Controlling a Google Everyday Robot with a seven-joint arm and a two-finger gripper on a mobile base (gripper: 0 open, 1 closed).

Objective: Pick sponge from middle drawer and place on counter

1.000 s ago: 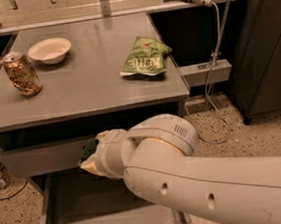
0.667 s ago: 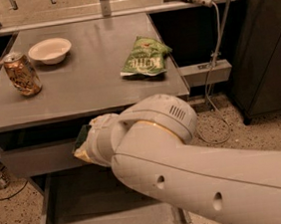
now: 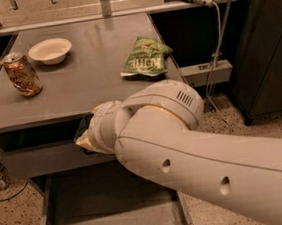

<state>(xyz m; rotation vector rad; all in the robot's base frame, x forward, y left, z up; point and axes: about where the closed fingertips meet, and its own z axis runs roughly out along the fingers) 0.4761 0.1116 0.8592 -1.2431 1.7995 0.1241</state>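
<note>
My white arm fills the lower right, and its wrist [image 3: 105, 131] ends at the front edge of the counter [image 3: 87, 80]. The gripper [image 3: 85, 137] is at the wrist's left tip, mostly hidden behind it, in front of the gap under the counter. A small dark green patch over a yellow one shows there and looks like the sponge [image 3: 83, 139], level with the counter's front lip. The middle drawer [image 3: 90, 205] is pulled out below, and its visible floor is bare.
On the counter stand a drink can [image 3: 22, 74] at the left, a white bowl [image 3: 50, 50] behind it and a green chip bag [image 3: 145, 58] at the right. A shut grey drawer front [image 3: 31, 164] sits under the counter. A dark cabinet [image 3: 269, 45] and cables are at the right.
The arm's end has moved up and left, from in front of the upper drawer front to the counter's front edge. The things on the counter have not moved.
</note>
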